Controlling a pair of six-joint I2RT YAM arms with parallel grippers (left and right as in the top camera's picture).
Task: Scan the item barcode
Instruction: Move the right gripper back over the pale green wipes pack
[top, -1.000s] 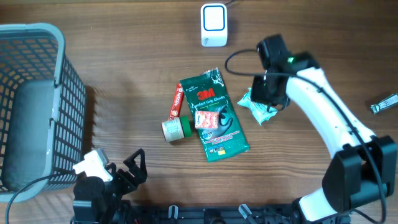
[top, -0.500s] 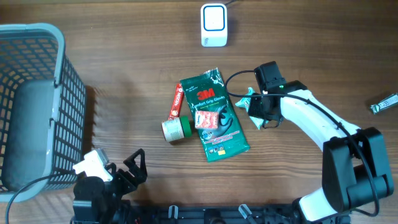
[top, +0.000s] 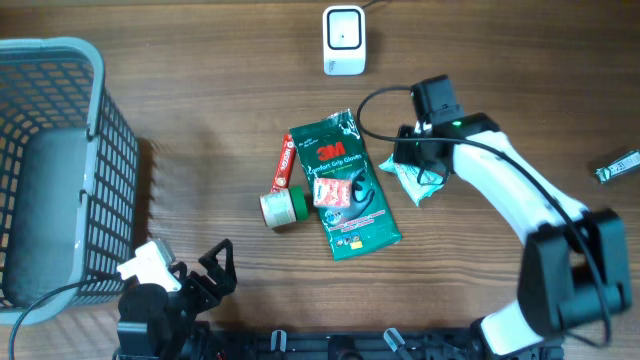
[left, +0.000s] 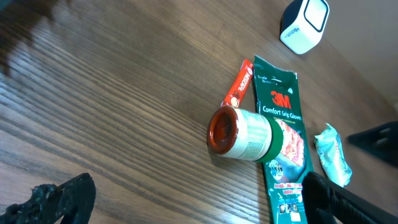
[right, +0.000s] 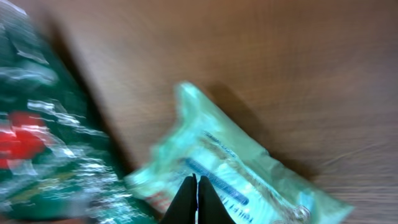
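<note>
Right gripper clenched — just above pale green packet, not holding it, view blurred — likely before lift toward scanner. Left gripper spread wide, parked aside, empty.

You have the white scanner standing at the far edge of the wooden tabletop, well apart from everything else. In the middle lies a dark green glove packet, with a red tube just beside its left edge and a jar with a green band on its side below the tube. The right arm reaches in over a pale green packet just right of the glove packet; its wrist hides the tips. A grey basket fills the left side. The left fingers sit spread wide at the near edge. A small silver item lies far right.
</note>
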